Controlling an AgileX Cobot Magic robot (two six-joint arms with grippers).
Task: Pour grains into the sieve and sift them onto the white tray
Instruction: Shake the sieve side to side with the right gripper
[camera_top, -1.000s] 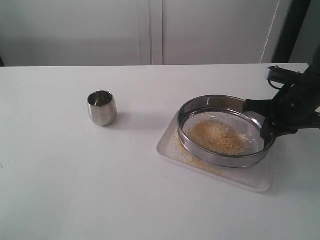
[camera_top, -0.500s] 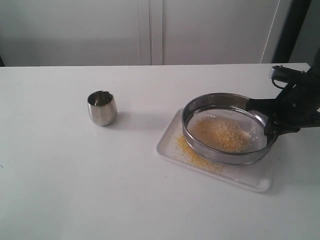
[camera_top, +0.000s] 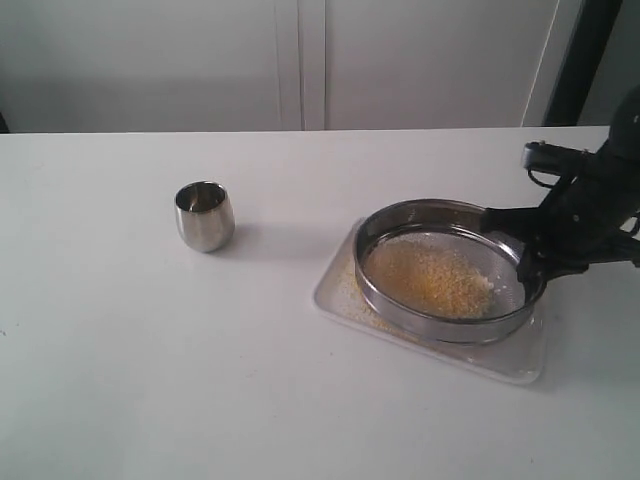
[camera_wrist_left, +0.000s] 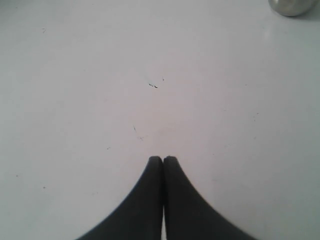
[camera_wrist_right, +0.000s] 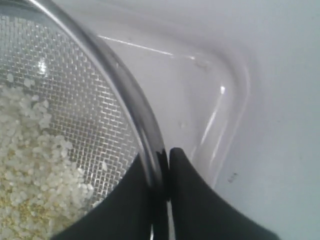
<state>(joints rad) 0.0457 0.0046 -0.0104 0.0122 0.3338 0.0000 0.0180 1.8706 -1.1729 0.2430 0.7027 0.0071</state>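
The round steel sieve sits over the white tray at the right of the table. A heap of yellow and pale grains lies on its mesh, and some yellow granules lie on the tray by the sieve's left side. My right gripper is shut on the sieve's right rim, one finger inside over the mesh and one outside. Pale rice-like grains lie on the mesh, with the tray's corner beneath. My left gripper is shut and empty above bare table.
A small steel cup stands upright at the table's left middle; its edge shows in the left wrist view. White cabinet doors stand behind the table. The right arm's dark body reaches in from the right edge.
The sieve has swung to the right and then back to the left in my right gripper, and now sits lower over the tray. The grains have shifted on the mesh.
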